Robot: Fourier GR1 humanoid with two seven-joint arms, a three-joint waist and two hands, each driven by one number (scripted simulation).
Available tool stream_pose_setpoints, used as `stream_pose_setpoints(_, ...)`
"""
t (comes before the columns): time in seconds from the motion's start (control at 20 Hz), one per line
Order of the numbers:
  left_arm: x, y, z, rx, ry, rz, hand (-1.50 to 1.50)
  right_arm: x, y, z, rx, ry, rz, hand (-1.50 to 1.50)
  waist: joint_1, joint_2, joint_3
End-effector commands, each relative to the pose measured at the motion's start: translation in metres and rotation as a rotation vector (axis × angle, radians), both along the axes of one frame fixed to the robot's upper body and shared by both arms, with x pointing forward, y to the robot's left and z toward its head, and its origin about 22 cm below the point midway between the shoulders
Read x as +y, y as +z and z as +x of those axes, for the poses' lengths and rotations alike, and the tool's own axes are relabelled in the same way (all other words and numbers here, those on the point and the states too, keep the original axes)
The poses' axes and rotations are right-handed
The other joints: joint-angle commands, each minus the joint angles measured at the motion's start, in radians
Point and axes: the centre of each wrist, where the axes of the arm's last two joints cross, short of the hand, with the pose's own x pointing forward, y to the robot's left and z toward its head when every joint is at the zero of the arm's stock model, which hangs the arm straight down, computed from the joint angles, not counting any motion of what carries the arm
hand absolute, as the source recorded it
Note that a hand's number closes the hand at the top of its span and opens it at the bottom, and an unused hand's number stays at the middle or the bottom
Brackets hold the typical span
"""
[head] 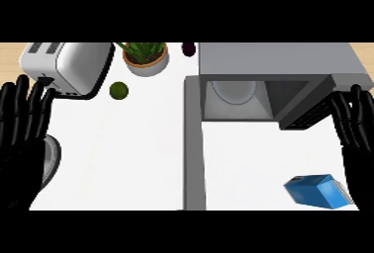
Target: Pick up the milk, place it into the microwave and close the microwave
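1. We judge the first step, the pick-up, has not begun. The blue milk carton sits on the white counter at about 4 o'clock in the view, and nothing holds it.
2. Our right hand stands at 3 o'clock by the view's edge. Its fingers are straight and spread, pointing to 12, and close on nothing. The carton is just beside it, toward its 7 o'clock.
3. Our left hand rests at 9 o'clock, fingers up and apart, also holding nothing.
4. The microwave is at 1 o'clock. Its door is swung open toward 6, and the turntable plate shows inside.
5. For the next move, we think the right hand must drop toward 7 and curl round the carton. It would then carry the carton toward 11, into the cavity.
6. The control panel lies between the right hand and the cavity. We would pass on its 9 o'clock side, where the counter offers bare room.
7. The open door, a grey strip, runs from 12 to 6 at the cavity's left, bounding that room.
8. The toaster, potted plant and green fruit sit from 10 to 12, well apart from the path.
9. The carton is near the counter's 6 o'clock edge, so we would not nudge it that way.
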Motion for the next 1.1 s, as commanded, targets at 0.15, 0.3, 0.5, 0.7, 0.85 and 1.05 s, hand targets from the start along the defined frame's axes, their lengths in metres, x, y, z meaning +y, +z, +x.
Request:
stream_pose_setpoints(0.15,0.021,0.002,0.031,0.012,-0.001,0.042,-1.50,-0.019,-0.010,-0.055,-0.043,0.067,0.062,-1.50,-0.025,-0.007,-0.013)
stream_pose_setpoints(0.3,0.031,-0.011,0.017,0.147,-0.002,-0.064,-1.50,-0.005,-0.009,-0.058,-0.011,0.300,0.266,-1.50,-0.024,-0.011,-0.011)
stream_pose_setpoints(0.5,0.045,-0.022,0.002,0.150,-0.017,-0.073,-1.50,-0.019,-0.015,-0.091,0.014,0.337,0.307,-1.50,-0.020,-0.011,-0.013)
stream_pose_setpoints(0.7,0.049,-0.029,-0.022,0.167,-0.013,-0.093,-1.50,-0.023,-0.026,-0.114,0.001,0.344,0.300,-1.50,-0.015,-0.010,-0.013)
stream_pose_setpoints(0.85,0.044,-0.042,-0.020,0.146,-0.001,-0.065,-1.50,-0.033,-0.020,-0.125,-0.002,0.313,0.291,-1.50,-0.016,-0.008,-0.013)
stream_pose_setpoints(1.05,0.045,-0.031,-0.046,0.160,-0.022,-0.082,-1.50,-0.032,-0.026,-0.128,-0.002,0.209,0.262,-1.50,-0.011,-0.009,-0.013)
